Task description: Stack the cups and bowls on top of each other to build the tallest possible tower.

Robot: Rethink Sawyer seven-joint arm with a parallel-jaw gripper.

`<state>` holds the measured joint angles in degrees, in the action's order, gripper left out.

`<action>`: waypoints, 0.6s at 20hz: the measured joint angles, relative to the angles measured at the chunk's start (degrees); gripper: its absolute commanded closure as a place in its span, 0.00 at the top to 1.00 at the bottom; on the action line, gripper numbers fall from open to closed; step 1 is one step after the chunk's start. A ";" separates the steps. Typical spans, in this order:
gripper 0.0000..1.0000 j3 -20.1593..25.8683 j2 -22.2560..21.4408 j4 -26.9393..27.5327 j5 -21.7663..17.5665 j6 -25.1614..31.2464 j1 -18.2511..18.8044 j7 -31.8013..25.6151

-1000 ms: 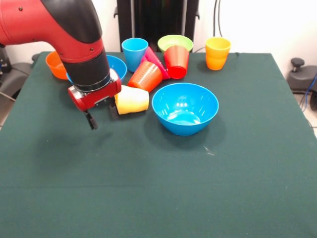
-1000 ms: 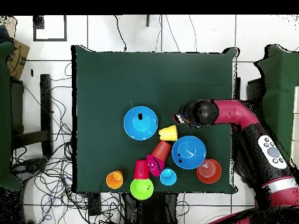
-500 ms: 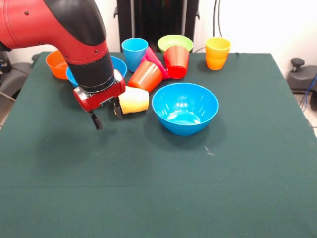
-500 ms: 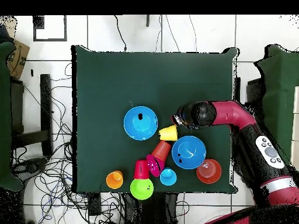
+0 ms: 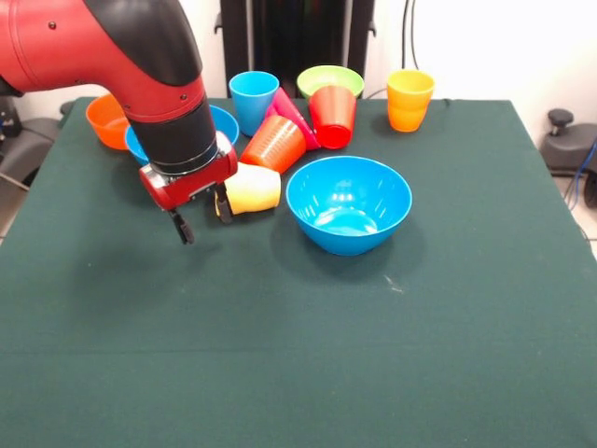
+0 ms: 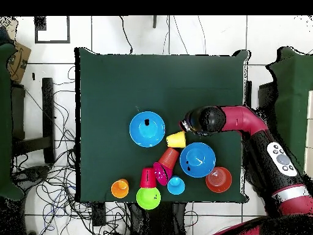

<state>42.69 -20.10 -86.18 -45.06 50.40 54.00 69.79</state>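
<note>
Fingers (image 5: 201, 213) are spread and empty, low over the counter (image 5: 298, 355) at left centre of the front view. The pale yellow cup (image 5: 252, 189) is tipped on its side just right of them, long axis across the frame, one finger touching or nearly touching its end. The overhead view hides the fingers under the wrist; the front view shows them.

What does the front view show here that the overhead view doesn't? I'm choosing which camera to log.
Only the front view shows the gripper open, its fingers apart beside the pale yellow cup, which lies on its side. Only the overhead view shows the whole table outline and the floor cables around it. Both show the arm at that cup, with the large blue bowl next to it.
</note>
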 measured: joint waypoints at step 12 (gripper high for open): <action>1.00 -0.45 -0.15 -0.01 0.01 0.00 0.02 0.00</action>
<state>42.23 -20.25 -86.18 -45.04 50.40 54.02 69.79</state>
